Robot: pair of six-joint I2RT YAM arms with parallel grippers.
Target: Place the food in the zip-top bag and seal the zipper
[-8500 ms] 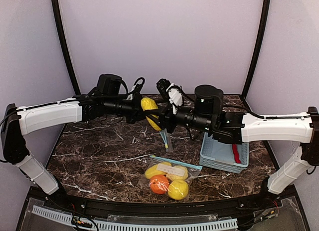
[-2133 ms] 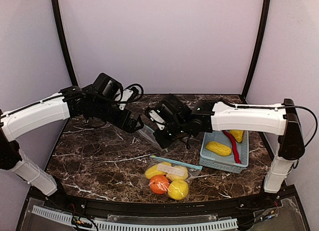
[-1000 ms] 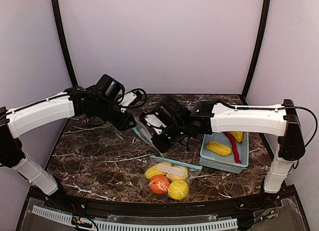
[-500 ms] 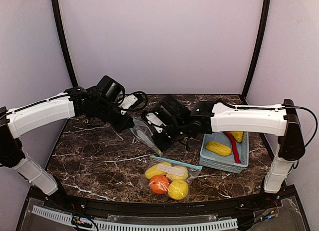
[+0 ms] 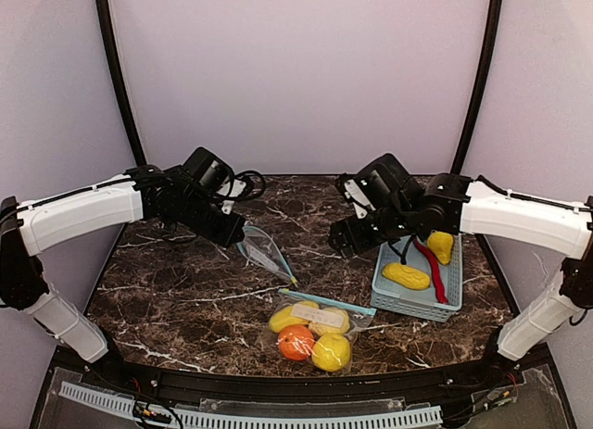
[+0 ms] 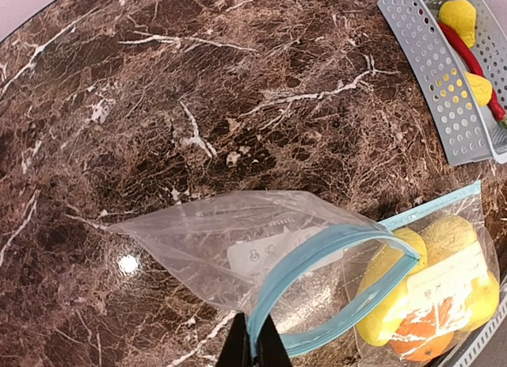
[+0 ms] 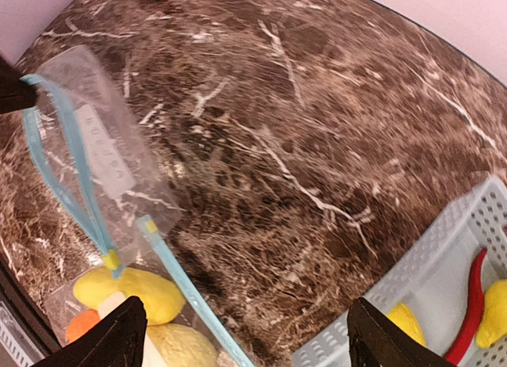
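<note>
So, quick status from my end. The left gripper is pinched right down on the blue zipper rim of the zip-top bag, holding it up off the table by one end of the mouth. There's nothing in it, and the mouth sags open toward the right arm. The right gripper is spread wide with nothing between its fingers, hanging over the marble between that bag and the basket.

The loose food is in the basket: two yellow pieces and a slim red chili lying between them. There could be a third yellow one tucked under the arm, but I honestly can't tell from the overhead. A second bag lies flat at the near edge, stuffed with more yellow pieces and the orange.

How it'll handle, as I see it:
- The yellow stuff is matte and rounded, probably soft and light, so it'll probably give a little in a two-finger pinch. I'd go across the middle of the long one, not the tapered end.
- The chili is thin and sits close to its neighbours, so there isn't much room for fingers. I'd take it mid-length, from above.
- The bag is thin, floppy film and will fold the moment anything drops in. The zipper rim is the only stiff part, so that's where to hold it.
</note>
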